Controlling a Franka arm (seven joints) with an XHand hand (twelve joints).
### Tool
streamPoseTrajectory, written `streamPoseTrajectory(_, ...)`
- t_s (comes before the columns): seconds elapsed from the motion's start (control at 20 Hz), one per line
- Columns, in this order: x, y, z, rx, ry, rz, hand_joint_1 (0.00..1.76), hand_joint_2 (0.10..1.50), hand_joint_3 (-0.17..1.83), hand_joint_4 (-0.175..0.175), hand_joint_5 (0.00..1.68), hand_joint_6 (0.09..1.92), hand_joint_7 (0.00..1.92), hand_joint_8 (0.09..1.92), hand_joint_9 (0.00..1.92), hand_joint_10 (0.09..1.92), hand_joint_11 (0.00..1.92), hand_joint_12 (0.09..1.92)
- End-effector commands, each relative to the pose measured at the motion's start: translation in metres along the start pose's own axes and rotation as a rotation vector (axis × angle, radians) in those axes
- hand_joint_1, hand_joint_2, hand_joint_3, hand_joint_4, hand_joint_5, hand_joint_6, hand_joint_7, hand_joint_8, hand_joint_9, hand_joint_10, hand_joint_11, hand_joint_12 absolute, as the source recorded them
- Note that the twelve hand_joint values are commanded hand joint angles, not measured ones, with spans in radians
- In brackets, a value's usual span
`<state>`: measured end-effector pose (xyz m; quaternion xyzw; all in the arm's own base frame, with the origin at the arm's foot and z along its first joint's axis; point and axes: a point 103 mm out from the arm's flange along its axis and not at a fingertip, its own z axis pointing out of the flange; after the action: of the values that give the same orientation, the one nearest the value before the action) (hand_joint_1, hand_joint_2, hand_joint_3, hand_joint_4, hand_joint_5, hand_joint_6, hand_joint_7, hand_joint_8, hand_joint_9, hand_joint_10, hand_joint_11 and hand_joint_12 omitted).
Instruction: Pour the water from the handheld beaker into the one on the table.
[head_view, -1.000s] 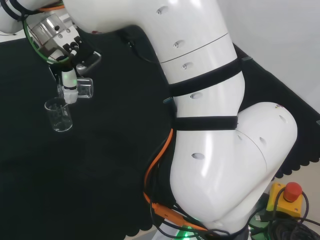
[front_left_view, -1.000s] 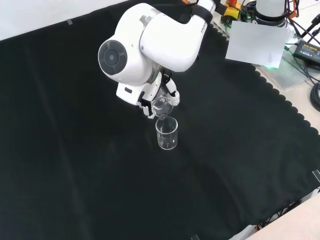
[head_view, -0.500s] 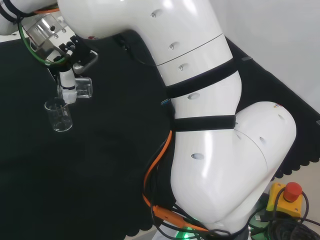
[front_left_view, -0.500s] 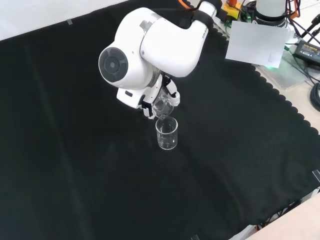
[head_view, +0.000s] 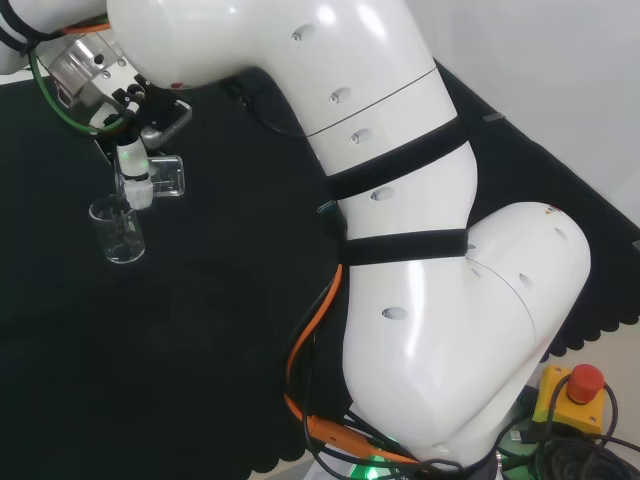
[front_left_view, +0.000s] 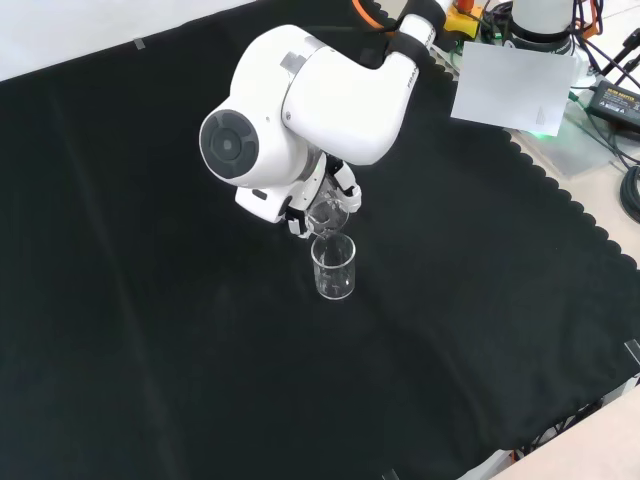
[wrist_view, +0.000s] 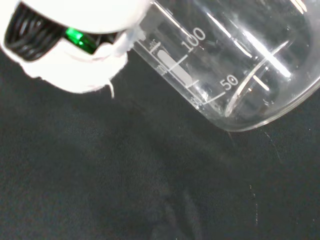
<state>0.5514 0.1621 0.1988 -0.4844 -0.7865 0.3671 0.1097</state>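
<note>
Front view: black cloth (front_left_view: 150, 330) covers the bench, and the white arm (front_left_view: 320, 90) reaches in from one o'clock. Its hand (front_left_view: 345, 190) is curled round the handheld beaker (front_left_view: 325, 215), tipped on its side. Just beneath, at six o'clock, stands the table beaker (front_left_view: 334, 268), upright, near the cloth's centre.

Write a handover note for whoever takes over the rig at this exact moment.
Hand: shut on the handheld beaker, which is tipped on its side, mouth over the table beaker.
Table beaker: upright on the black cloth, right below the hand.
Done: beaker brought over and tipped.
Left: how much water has passed can't be judged; finish pouring, then tilt the beaker back upright.
</note>
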Motion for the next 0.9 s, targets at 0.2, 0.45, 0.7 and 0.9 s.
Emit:
streamPoseTrajectory(0.2, 0.0027, -0.0001, 0.0001, 0.044, -0.023, 0.013, 1.16, 0.65, 0.58, 0.175, 1.40, 0.40, 1.81, 0.09, 1.72, 0.09, 1.28, 0.83)
streamPoseTrajectory(0.45, 0.0038, 0.0001, -0.0012, 0.067, -0.035, 0.021, 1.16, 0.65, 0.58, 0.175, 1.40, 0.40, 1.81, 0.09, 1.72, 0.09, 1.28, 0.83)
streamPoseTrajectory(0.7, 0.0045, 0.0005, -0.0029, 0.082, -0.041, 0.025, 1.16, 0.65, 0.58, 0.175, 1.40, 0.41, 1.81, 0.09, 1.72, 0.09, 1.28, 0.82)
streamPoseTrajectory(0.9, 0.0067, 0.0016, -0.0038, 0.092, -0.045, 0.025, 1.16, 0.65, 0.58, 0.175, 1.40, 0.41, 1.81, 0.09, 1.72, 0.09, 1.28, 0.82)
